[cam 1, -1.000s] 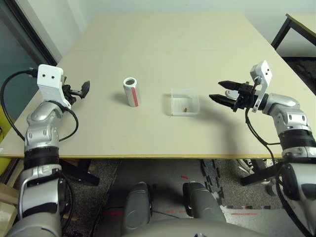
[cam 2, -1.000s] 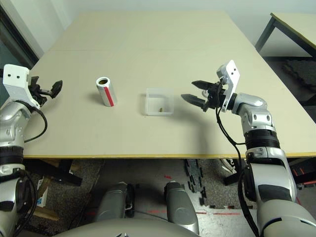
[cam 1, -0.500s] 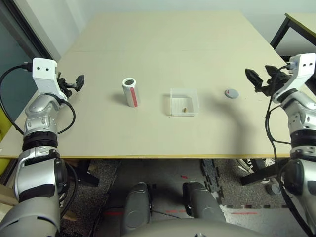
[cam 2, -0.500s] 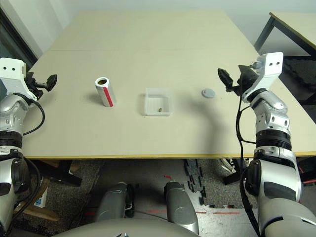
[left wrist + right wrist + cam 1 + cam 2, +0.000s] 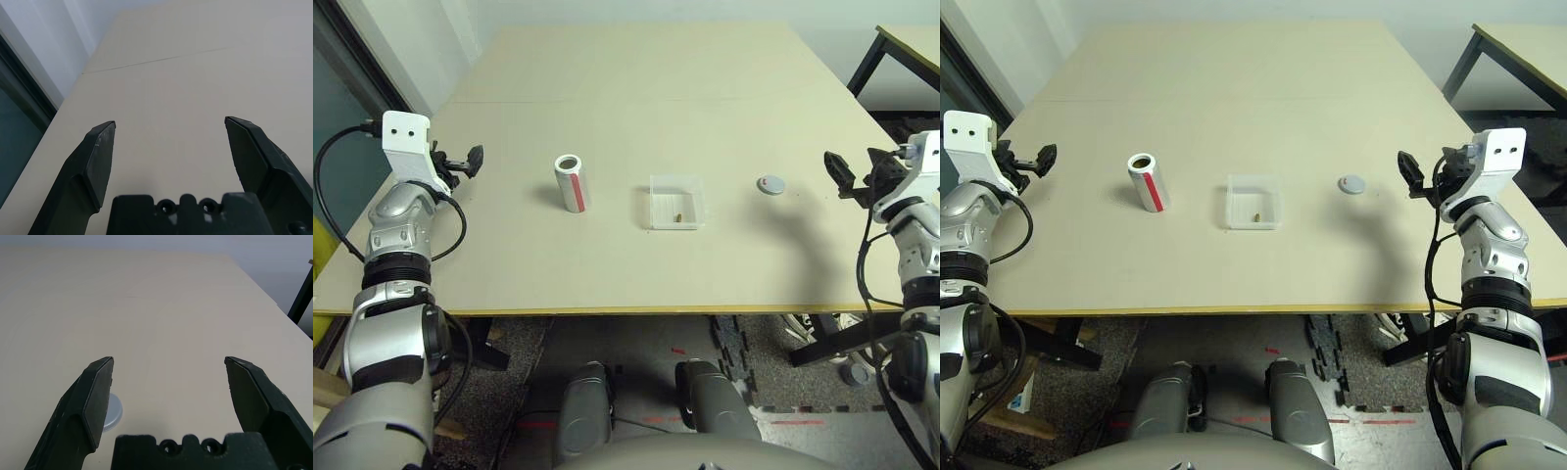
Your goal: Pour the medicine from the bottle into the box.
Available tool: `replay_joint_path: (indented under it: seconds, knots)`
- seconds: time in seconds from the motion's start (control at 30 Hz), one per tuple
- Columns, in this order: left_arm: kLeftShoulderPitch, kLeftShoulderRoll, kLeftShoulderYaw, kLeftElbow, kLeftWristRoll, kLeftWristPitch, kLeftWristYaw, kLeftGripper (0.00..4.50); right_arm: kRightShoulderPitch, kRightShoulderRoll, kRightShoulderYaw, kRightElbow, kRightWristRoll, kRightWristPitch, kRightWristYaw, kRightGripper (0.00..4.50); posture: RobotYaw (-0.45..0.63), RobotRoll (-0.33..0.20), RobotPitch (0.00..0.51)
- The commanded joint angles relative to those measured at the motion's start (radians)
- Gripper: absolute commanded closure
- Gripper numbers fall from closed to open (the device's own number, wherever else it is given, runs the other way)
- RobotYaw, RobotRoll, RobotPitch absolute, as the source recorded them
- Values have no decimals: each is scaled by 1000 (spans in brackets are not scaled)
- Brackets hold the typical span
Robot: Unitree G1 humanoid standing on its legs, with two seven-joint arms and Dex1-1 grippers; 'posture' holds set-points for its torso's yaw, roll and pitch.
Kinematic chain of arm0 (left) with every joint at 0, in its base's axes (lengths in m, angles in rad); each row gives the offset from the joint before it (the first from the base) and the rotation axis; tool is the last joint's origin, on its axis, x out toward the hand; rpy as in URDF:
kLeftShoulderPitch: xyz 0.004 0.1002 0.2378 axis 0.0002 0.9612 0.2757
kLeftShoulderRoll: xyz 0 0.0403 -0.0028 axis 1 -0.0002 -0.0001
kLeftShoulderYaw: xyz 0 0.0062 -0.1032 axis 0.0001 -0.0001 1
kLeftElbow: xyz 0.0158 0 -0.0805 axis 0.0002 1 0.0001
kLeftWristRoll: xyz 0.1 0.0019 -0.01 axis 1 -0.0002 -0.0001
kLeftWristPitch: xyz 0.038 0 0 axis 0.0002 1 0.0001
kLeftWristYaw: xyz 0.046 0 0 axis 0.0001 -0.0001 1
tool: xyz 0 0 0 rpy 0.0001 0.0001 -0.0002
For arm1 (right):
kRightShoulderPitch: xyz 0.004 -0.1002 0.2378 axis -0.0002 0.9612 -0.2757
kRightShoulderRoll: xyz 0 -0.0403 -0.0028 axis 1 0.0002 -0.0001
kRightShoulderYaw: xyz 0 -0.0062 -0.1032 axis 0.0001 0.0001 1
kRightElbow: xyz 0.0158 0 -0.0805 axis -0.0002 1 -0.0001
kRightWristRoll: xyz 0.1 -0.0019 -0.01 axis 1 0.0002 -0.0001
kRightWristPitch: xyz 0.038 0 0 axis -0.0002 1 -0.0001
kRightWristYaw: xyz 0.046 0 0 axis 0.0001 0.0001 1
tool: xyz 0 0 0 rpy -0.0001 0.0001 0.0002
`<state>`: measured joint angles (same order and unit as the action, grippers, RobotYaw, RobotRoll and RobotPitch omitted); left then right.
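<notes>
The bottle point(image 5: 573, 183), silvery-white with a red stripe, stands upright and uncapped left of the table's middle. To its right sits the box point(image 5: 690, 196), a clear shallow tray, with the medicine point(image 5: 677, 216), a small brown pellet, lying inside near its front wall. My left gripper point(image 5: 468, 160) hovers open at the table's left edge, well left of the bottle, with nothing between its fingers point(image 5: 100, 152). My right gripper point(image 5: 857, 168) is open and empty at the right edge, far right of the box.
A small round grey cap point(image 5: 771, 184) lies flat on the table between the box and my right gripper, also seen beside a finger as the cap point(image 5: 111, 411). A second table's dark leg point(image 5: 867, 61) stands at the far right.
My right gripper has drawn back from beside the box to the table's right edge, uncovering the grey cap. The left gripper has shifted slightly back at the left edge.
</notes>
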<state>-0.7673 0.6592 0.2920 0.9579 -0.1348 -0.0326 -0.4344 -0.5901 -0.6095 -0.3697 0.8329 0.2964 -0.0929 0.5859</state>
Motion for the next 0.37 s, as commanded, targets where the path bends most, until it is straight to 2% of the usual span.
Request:
replay_joint_path:
  seconds: [0.03,0.37]
  knots:
    - [1,7,-4,11,2,-5,2,20,-1,-9,-8,26,-2,-24,-4,0,-145,0,77]
    - [5,14,2,9,-2,-5,7,20,1,-4,-8,27,1,-31,-8,0,-141,0,73]
